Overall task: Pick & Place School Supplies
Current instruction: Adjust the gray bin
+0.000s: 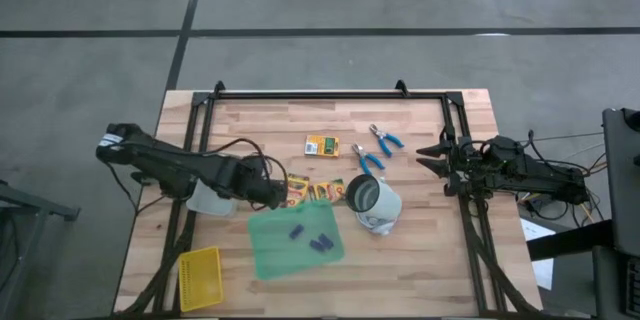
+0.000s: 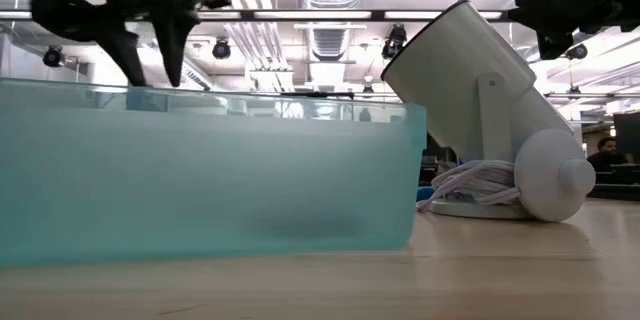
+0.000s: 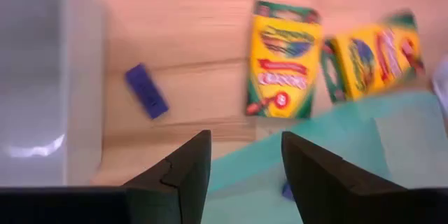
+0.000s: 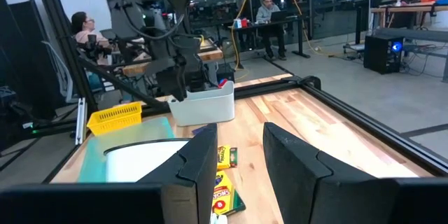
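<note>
I'm mid-approach on a pick: left gripper [image 3: 239, 175] hangs with fingers spread and nothing between them over the edge of the green bin [image 3: 364, 147], and I judge the next move is to shift toward the loose purple-blue piece [image 3: 146, 90] on bare wood beside the white bin [image 3: 77, 77], turn the wrist so the jaws straddle its short side, then drop. That piece lies flat, long axis diagonal, well apart from the two crayon boxes [image 3: 283, 59], the left one's long axis running roughly away from the wrist camera, the right one's slanting mostly sideways. Farther off, more purple pieces [image 1: 318, 243] sit in the green bin, the blue-handled tools [image 1: 384, 138] lie near the table's back, and right gripper [image 1: 432, 155] waits spread at the right edge.
</note>
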